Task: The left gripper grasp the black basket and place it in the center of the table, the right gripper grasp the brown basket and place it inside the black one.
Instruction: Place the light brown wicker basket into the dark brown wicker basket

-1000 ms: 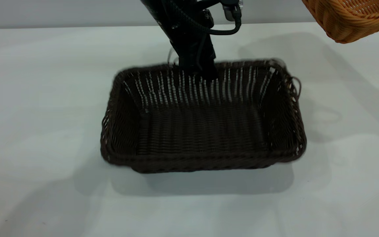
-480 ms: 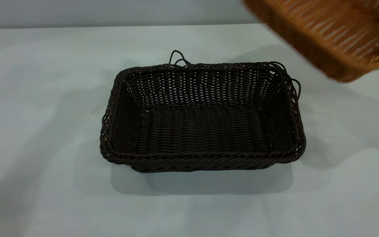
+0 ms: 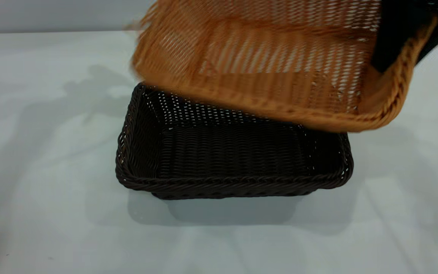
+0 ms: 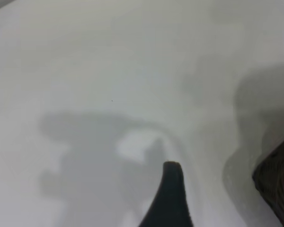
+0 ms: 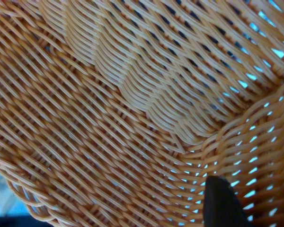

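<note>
The black basket [image 3: 234, 160] stands upright on the table [image 3: 51, 171], near its middle. The brown basket [image 3: 280, 68] hangs tilted above the black basket's far and right part, its open side facing the camera. My right gripper [image 3: 394, 42] is shut on the brown basket's right wall; one finger [image 5: 220, 203] lies against the weave [image 5: 109, 118] in the right wrist view. My left gripper [image 4: 225, 198] is out of the exterior view, open and empty above bare table, with one fingertip [image 4: 171, 179] showing and a corner of the black basket [image 4: 277, 184] beside it.
Bare white tabletop [image 3: 219, 243] lies all round the black basket. A grey wall [image 3: 51, 15] runs behind the table's far edge.
The left arm let go of the black basket's far wall and left the exterior view. The right gripper carried the brown basket leftward from the upper right corner to above the black basket.
</note>
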